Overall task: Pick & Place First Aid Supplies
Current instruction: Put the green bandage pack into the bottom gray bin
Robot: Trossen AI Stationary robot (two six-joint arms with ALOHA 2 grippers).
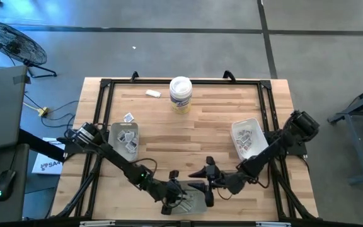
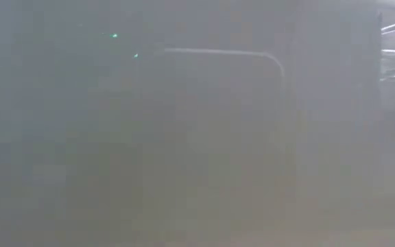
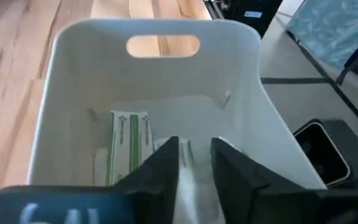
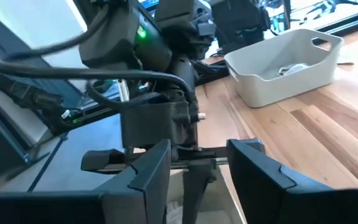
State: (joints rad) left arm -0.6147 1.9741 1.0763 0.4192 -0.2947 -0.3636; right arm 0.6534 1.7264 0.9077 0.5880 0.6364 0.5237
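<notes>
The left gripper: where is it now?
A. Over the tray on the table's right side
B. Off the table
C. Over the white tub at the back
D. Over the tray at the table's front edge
D: the high view shows the left gripper over the front tray, and its wrist view looks down into that tray, where packets lie.

The table [image 1: 194, 135] is pale wood in lengthwise planks, edged by a black frame [image 1: 106, 85]. A white tub [image 1: 180, 93] carries a yellowish label. The trays [image 1: 247, 139] are translucent pale grey, holding white packets [image 1: 126, 137] with dark print. Inside the near bin [image 3: 79, 112], also whitish grey, a white wrapper [image 3: 129, 146] bears green stripes. Both arms [image 1: 121, 162] are black, one showing a green light
</notes>
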